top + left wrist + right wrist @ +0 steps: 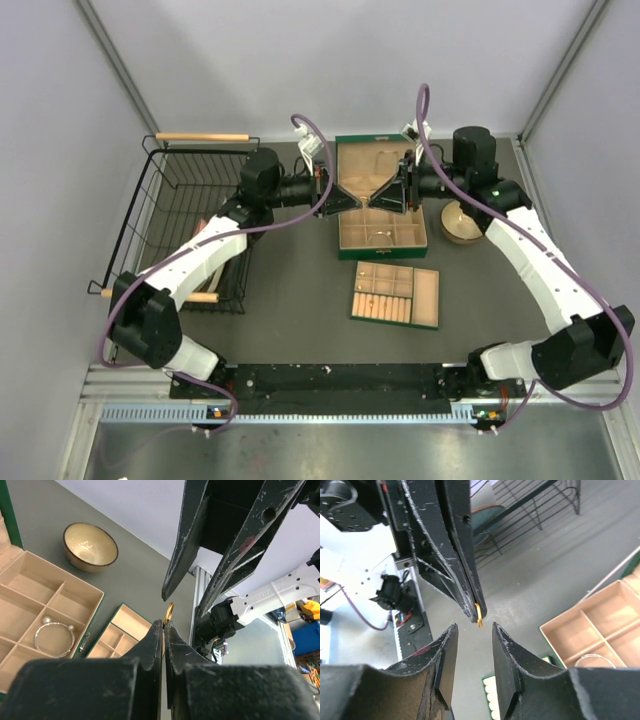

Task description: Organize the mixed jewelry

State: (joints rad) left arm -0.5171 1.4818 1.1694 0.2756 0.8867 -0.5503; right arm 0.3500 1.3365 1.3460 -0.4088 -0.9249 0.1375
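A small gold ring (pixel 169 612) stands pinched edge-on between the tips of my left gripper (pixel 164 622), which is shut on it. In the right wrist view the ring (pixel 479 617) pokes out of the left gripper's tip, just above my right gripper (pixel 475 626). The right gripper's jaws stand apart on either side of the ring without touching it. From above, the left gripper (pixel 360 200) and right gripper (pixel 378 199) meet tip to tip over the open green jewelry box (pixel 345 228). No other jewelry piece from the mix but a silver bangle shows clearly.
A tan compartment tray (pixel 395 295) lies in front of the box. A pearl-tipped silver bangle (pixel 54 639) rests in one box compartment. A cream bowl (pixel 460 222) sits to the right and a black wire basket (pixel 190 220) to the left.
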